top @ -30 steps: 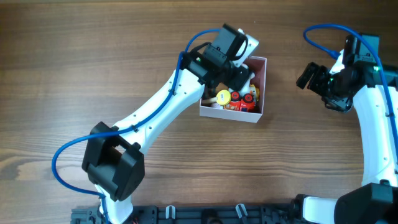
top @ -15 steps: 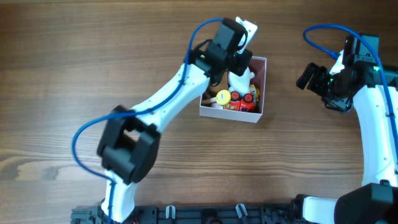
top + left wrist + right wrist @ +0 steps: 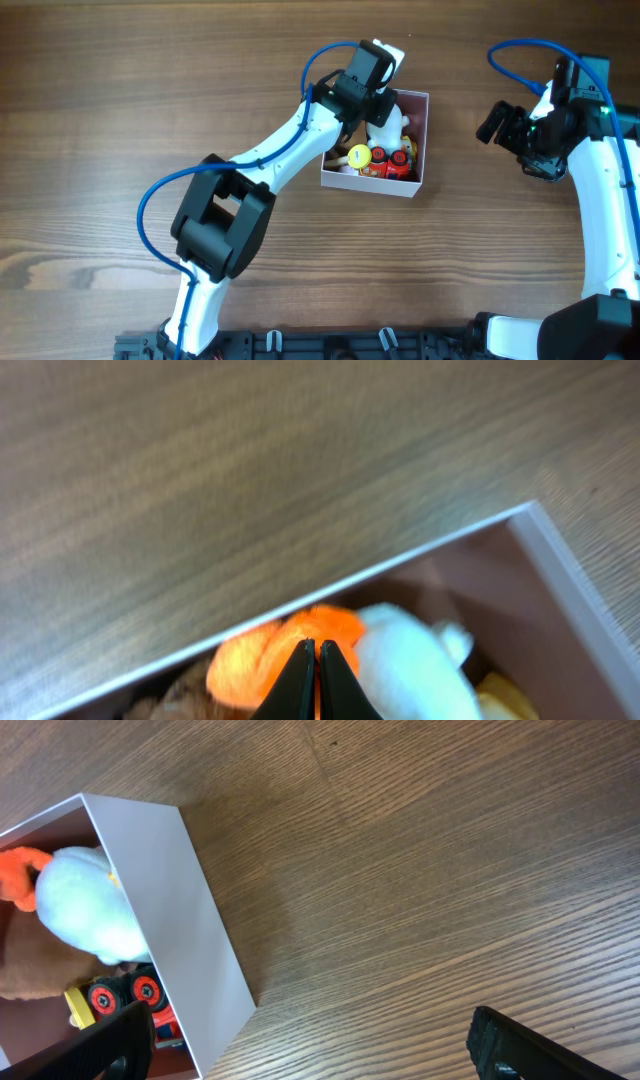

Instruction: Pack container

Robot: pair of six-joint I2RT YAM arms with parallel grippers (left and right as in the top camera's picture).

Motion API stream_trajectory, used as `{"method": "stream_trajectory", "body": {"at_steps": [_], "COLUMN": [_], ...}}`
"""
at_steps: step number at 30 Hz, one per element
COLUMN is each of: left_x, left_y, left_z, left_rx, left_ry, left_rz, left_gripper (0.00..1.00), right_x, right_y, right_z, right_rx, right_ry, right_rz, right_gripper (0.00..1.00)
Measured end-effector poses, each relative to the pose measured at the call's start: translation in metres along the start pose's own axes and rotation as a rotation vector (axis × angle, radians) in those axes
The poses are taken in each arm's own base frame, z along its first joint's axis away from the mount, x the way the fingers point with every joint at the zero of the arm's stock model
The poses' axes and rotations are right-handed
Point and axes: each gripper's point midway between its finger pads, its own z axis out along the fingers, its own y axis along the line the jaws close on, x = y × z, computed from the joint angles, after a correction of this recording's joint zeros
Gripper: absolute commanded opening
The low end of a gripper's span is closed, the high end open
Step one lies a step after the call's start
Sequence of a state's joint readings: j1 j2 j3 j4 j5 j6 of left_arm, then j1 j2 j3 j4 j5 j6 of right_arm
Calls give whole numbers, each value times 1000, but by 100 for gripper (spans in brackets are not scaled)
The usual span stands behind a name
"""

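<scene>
Near the middle of the brown wood-grain table [image 3: 120,90], slightly toward the far edge, sits the square, shallow, open-topped container [image 3: 371,184] with white outer walls and a dusty pink inside. It holds a heap of toys: a white plush figure [image 3: 386,126] against the far side, a small yellow round disc [image 3: 359,155], and a red toy vehicle with black wheels [image 3: 392,163] along the near wall.

The left gripper [image 3: 317,650] hangs over the container's far-left corner, its two fingers pressed flat together with nothing between them. In its wrist view the tips sit just above an orange fuzzy patch [image 3: 285,652] beside the white plush, with the container's white rim running diagonally behind.

The right gripper [image 3: 494,122] hovers over bare table, well apart from the container's right wall. Its black fingers [image 3: 520,1045] are spread wide and hold nothing; its wrist view looks along the container's white side wall [image 3: 190,910].
</scene>
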State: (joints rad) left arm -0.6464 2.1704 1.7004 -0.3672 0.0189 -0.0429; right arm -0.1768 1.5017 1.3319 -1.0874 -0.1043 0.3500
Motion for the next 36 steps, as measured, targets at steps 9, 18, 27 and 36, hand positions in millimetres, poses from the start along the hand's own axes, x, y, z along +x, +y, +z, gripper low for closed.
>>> {"method": "stream_trajectory", "body": {"at_steps": [9, 18, 27, 36], "left_x": [19, 20, -38, -59], "left_y": [3, 12, 22, 56], "left_z": [14, 18, -55, -244], "left_rx": [-7, -14, -47, -232], "left_ry": [57, 63, -83, -184], "left_rz": [-33, -113, -147, -244], "left_gripper": [22, 45, 61, 100], "right_x": [-1, -1, -7, -9], "right_y": [0, 0, 3, 26], "right_z": [0, 0, 0, -16], "right_rx": [-1, -1, -10, -140], "right_ry": [-2, -3, -29, -76], "right_rz": [0, 0, -10, -202], "right_gripper": [100, 100, 100, 100]}}
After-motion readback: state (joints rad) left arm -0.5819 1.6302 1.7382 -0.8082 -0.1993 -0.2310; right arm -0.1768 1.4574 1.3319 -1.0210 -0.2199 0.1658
